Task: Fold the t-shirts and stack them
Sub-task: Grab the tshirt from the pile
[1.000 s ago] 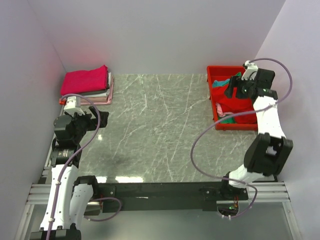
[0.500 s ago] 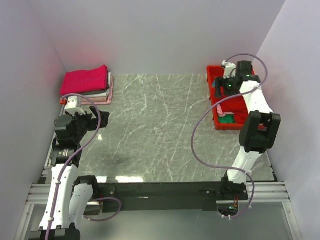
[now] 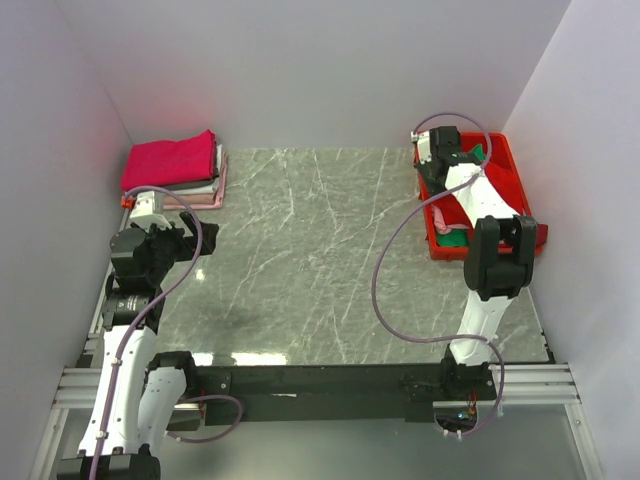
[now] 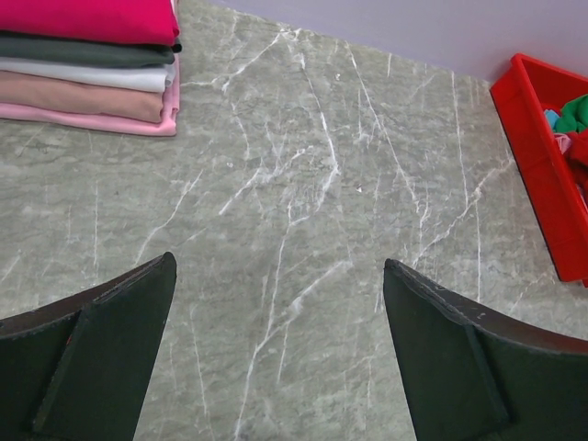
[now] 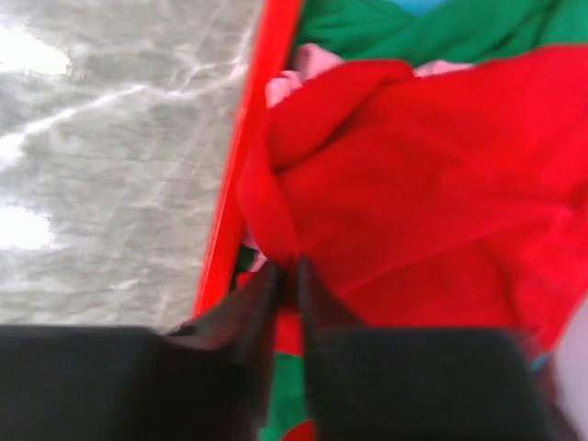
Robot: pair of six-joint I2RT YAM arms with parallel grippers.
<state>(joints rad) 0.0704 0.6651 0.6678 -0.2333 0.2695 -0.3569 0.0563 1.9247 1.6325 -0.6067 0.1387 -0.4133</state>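
Note:
A bright red t-shirt [image 5: 432, 184] lies crumpled in the red bin [image 3: 520, 190], over a green t-shirt [image 5: 432, 32] and a pink one [image 5: 308, 60]. My right gripper [image 5: 288, 266] is down at the bin's left side [image 3: 437, 165], shut on a fold of the red t-shirt. At the far left corner stands a stack of folded t-shirts [image 3: 175, 165], magenta on top, then grey, white and pink layers [image 4: 92, 64]. My left gripper [image 4: 280, 266] hovers open above the marble table, near the left edge [image 3: 195, 235], holding nothing.
The bin's left wall [image 5: 243, 156] stands right beside my right fingers. A purple cable [image 3: 385, 290] loops from the right arm over the table. White walls close in the back and both sides. The bin's corner [image 4: 537, 175] shows in the left wrist view.
The right arm swung left and lowered to the bin's left side. Its jaws went from wide apart to shut on the red t-shirt. The left arm stayed still.

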